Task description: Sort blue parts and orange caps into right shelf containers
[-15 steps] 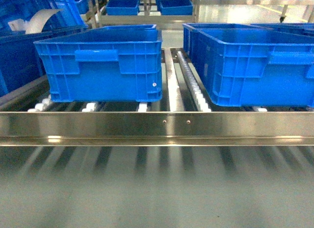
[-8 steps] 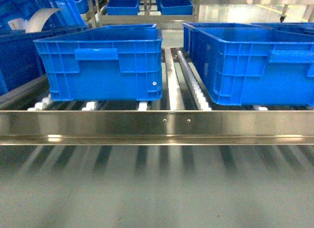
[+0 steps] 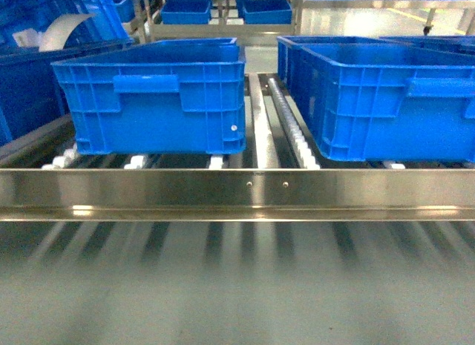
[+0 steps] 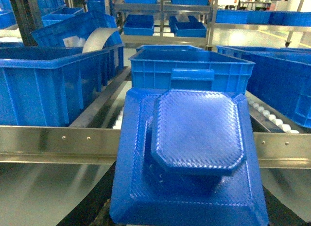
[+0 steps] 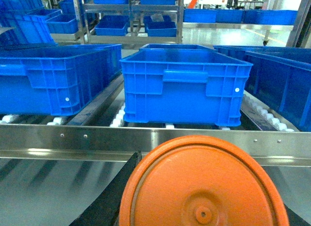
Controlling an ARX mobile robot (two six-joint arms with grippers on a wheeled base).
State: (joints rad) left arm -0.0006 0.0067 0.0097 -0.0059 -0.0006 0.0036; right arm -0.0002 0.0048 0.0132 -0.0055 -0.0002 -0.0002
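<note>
A blue part, a square base with a raised octagonal block, fills the lower left wrist view. My left gripper is shut on it, with only dark finger edges showing beside it. In the right wrist view a round orange cap sits between the dark fingers of my right gripper, which is shut on it. Bright blue crates stand on the roller shelf ahead: one beyond the blue part and one beyond the cap. Neither gripper appears in the head view.
A steel front rail crosses the shelf edge below two crates. A roller track runs between them. More blue crates stand at the sides, and further racks stand behind.
</note>
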